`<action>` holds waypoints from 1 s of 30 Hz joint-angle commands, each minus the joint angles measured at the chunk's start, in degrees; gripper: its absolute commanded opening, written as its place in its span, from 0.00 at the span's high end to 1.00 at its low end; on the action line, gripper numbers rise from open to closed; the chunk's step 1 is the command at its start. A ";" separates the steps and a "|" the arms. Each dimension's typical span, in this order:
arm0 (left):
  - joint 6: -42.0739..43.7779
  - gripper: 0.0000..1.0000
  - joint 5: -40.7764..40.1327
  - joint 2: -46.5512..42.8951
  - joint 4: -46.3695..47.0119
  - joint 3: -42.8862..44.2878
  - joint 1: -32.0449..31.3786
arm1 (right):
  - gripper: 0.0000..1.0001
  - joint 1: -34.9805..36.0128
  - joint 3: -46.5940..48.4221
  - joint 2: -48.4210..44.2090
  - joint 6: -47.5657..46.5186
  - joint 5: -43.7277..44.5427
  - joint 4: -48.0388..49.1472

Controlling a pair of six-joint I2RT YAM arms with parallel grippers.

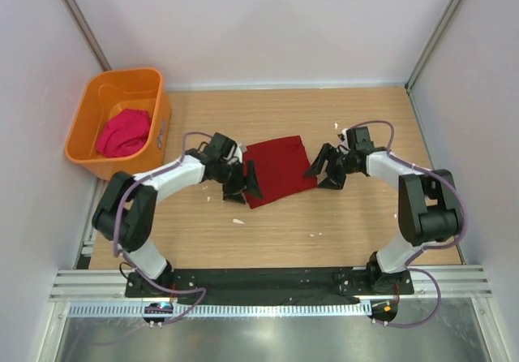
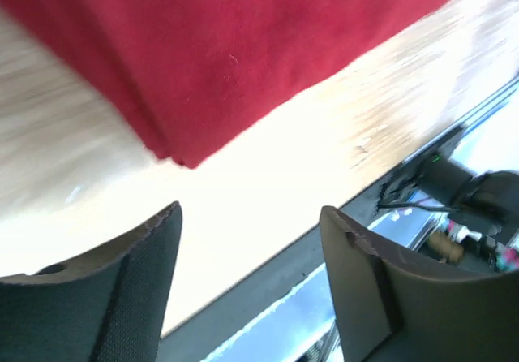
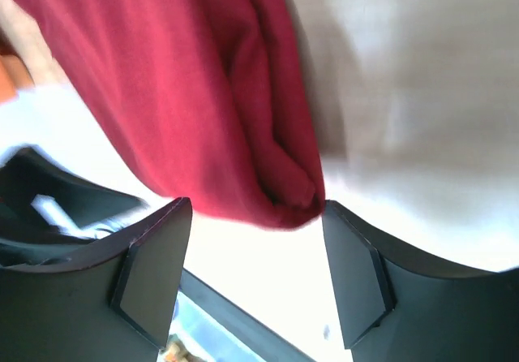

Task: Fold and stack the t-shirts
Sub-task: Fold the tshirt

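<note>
A dark crimson t-shirt (image 1: 278,168), folded into a rectangle, lies on the table between my two grippers. It also shows in the left wrist view (image 2: 243,45) and the right wrist view (image 3: 195,94). My left gripper (image 1: 243,181) is open and empty at the shirt's left edge, in the left wrist view (image 2: 251,216) just off its near corner. My right gripper (image 1: 324,169) is open and empty at the shirt's right edge, its jaws either side of a folded corner in the right wrist view (image 3: 258,216). A magenta-pink t-shirt (image 1: 124,133) lies crumpled in the orange tub (image 1: 91,110).
The orange tub stands at the table's back left corner. White walls close in the table on the left, back and right. A black rail (image 1: 268,279) with the arm bases runs along the near edge. Small white scraps (image 1: 238,221) lie on the wood.
</note>
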 commanded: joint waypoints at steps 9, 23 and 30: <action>7.62 0.25 -4.77 -3.89 -1.50 11.06 13.38 | 0.26 0.07 7.53 -2.85 -11.61 7.87 -4.63; 7.89 0.31 -7.67 8.10 -2.70 24.78 13.47 | 0.57 3.93 -3.33 -1.86 2.05 -0.57 10.13; 11.67 0.28 -6.89 8.35 -4.64 23.64 13.56 | 0.40 7.37 -12.68 -17.94 8.44 3.63 9.46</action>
